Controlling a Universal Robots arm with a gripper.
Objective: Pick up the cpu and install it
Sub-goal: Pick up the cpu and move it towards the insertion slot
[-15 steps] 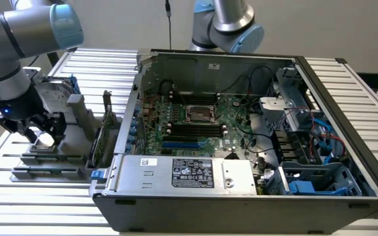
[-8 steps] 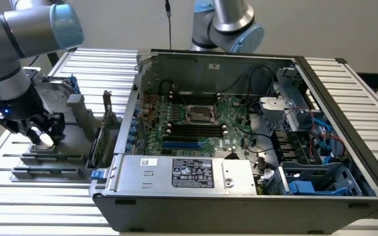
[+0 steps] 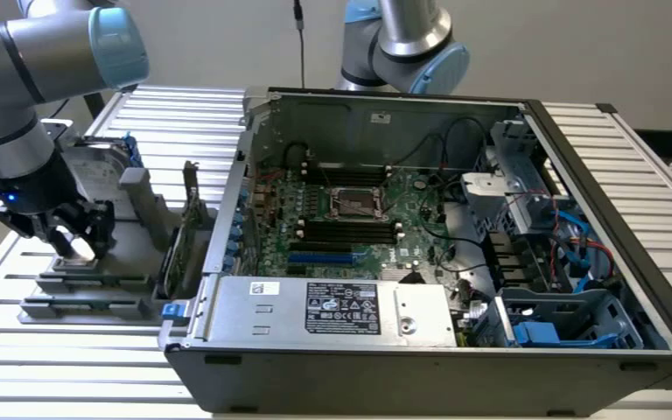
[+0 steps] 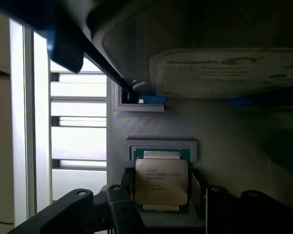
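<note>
Presently, at the exterior view's left: gripper [image 3: 77,248] is hovering low over a grey holder [image 3: 91,284], which is lying beside the table's [image 3: 56,367] edge on that side. Fingers [image 4: 121,207] are standing apart, one at each side of the cpu [image 4: 161,181] and clamping it by its edges.

Cpu is lying flat in a shallow framed recess toward the holder's side edge at the exterior view's left. It is a small square with a dull silver lid, fine print, and greenish substrate showing past the lid.

Judgement on the grasp: fingers want to stay centred on two opposite edges and hold them evenly. The chip is looking thin and rigid, so a skewed squeeze could be tipping it in its recess.

- Holder: matt layered plastic, stepped slots.
- Drive [image 3: 91,166]: standing on edge at the holder's far edge, labelled metal, blue rails.
- Case [image 3: 430,376], rightwards: open dark steel box. Its green board [image 3: 418,188] is carrying the black, metal-rimmed socket [image 3: 357,203] centrally.
</note>
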